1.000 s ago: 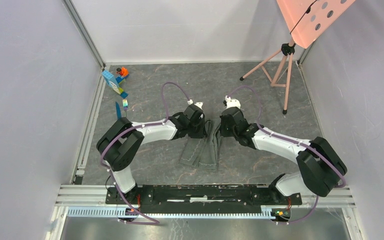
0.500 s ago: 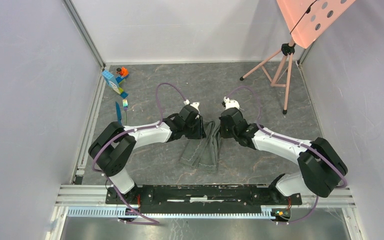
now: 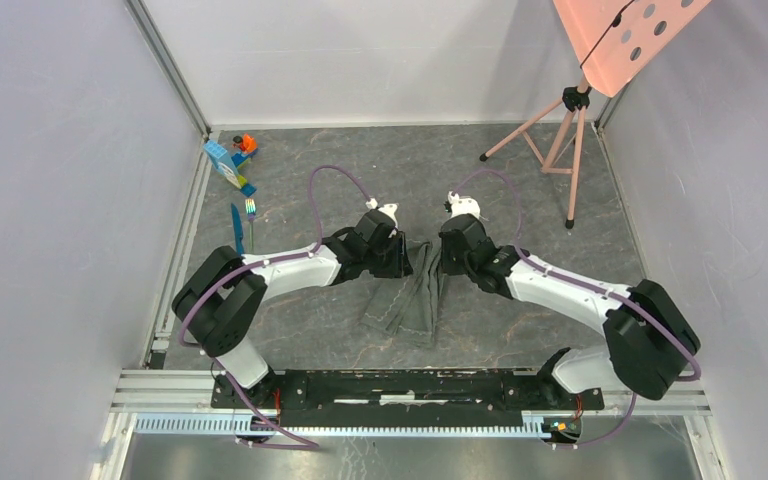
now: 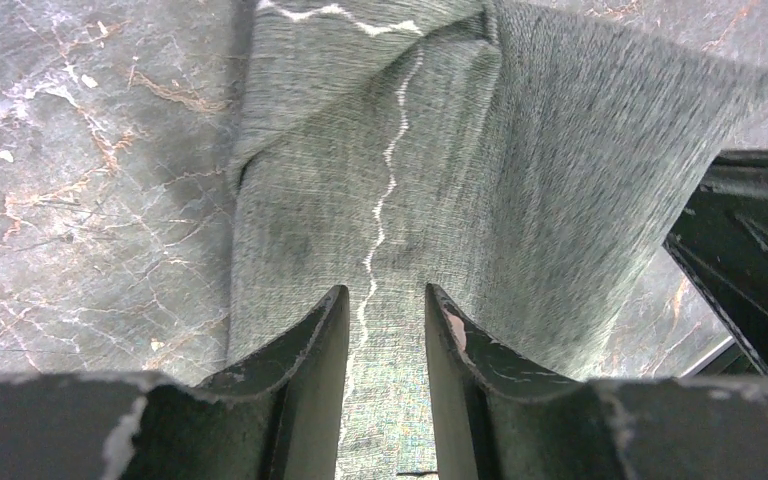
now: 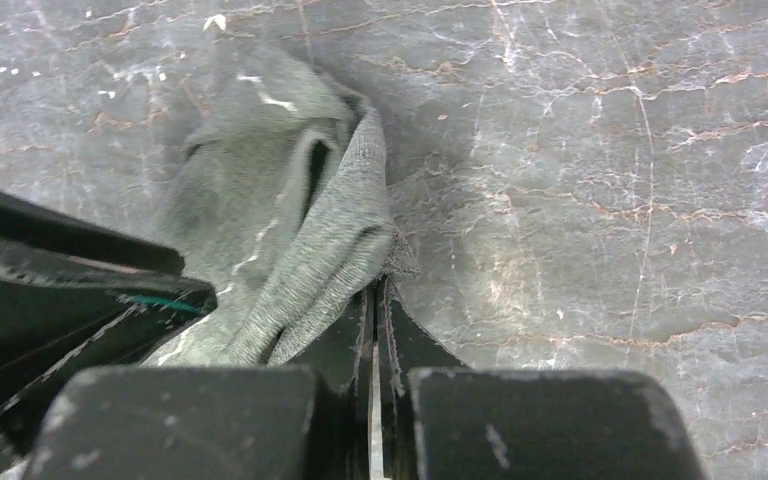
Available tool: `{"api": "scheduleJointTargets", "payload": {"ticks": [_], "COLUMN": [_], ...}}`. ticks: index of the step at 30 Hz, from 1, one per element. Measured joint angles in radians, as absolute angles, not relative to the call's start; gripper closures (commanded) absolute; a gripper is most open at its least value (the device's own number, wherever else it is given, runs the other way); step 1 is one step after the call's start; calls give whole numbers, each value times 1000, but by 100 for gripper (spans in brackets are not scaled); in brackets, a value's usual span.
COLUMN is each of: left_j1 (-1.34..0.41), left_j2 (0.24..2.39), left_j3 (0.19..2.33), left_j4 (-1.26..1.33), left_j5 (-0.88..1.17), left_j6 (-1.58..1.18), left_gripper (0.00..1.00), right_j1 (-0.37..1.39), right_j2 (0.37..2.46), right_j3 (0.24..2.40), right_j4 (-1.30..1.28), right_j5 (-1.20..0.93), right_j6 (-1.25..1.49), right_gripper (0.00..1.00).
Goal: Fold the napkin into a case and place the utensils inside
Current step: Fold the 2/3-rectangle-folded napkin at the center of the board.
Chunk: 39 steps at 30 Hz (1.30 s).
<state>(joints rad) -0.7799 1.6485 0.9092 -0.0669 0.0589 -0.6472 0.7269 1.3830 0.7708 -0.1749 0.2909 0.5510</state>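
The left gripper [image 4: 384, 295] is sitting low over the napkin [image 4: 560, 170] with its jaws standing apart; the dark grey cloth is showing in the gap between its fingers, and the pale stitched line is running forward from that gap; nothing is being pinched there, though whether the fingers are pressing on the cloth cannot be told. The right gripper [image 5: 377, 285] is closed tight, its fingers meeting with only a thin slit between them, and it is gripping a bunched fold of the napkin right at its tips; a small corner of cloth is sticking out just beside them. From this grip the cloth is trailing towards the left gripper, whose black body is filling the near left of the right wrist view. In the top view the two grippers are facing each other, close together, with the far end of the napkin between them; the rest of the cloth is lying in long creased folds on the marbled table [image 3: 360, 160], stretching from the grippers back towards the arm bases. The blue knife [image 3: 236, 228] and the fork [image 3: 250, 212] are lying side by side well off to the left gripper's outer side; the toy blocks [image 3: 228, 162] are standing just beyond them.
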Motion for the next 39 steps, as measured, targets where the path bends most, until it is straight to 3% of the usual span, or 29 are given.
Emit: {"api": "scheduleJointTargets", "payload": {"ticks": [9, 15, 39], "left_j1": [-780, -780, -780], "left_j2": [1647, 1674, 1873], "left_j3": [911, 995, 1068], "left_j4": [-69, -81, -27], "left_j5": [63, 62, 107], "left_j6": [-647, -646, -647], "left_gripper": [57, 74, 74], "right_j1": [752, 751, 670], "right_j2": [1343, 1352, 1342], "right_j3": [787, 787, 761], "right_j4": [-203, -204, -245], "right_j5": [327, 334, 369], "right_j6": [548, 548, 525], "right_gripper": [100, 100, 100]}}
